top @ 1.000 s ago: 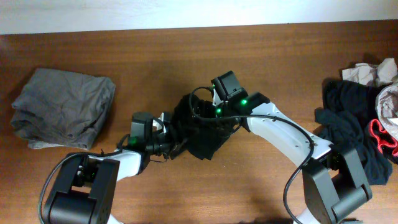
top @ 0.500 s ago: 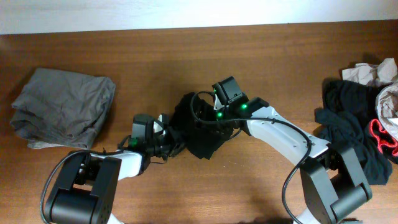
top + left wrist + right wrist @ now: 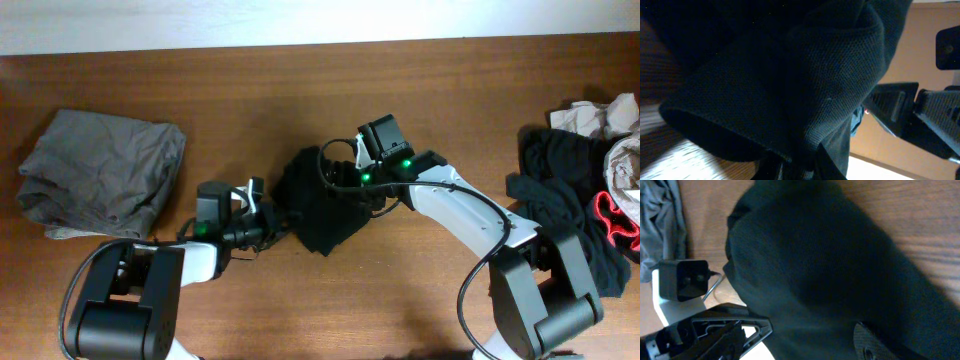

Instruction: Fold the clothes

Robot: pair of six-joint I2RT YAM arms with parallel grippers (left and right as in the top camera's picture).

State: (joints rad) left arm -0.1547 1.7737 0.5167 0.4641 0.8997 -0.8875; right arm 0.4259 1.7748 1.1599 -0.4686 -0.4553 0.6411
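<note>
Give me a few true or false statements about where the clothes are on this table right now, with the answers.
1. The grey garment lies at the left of the table. True.
2. The black garment sits mid-table between the left gripper and right gripper. True.
3. The black garment rests on the grey one. False: bare wood separates them.
4. The clothes pile at the right edge is neatly folded. False: it is a crumpled heap.

bunched garment mid table, folded one far l, heap far r.
</note>
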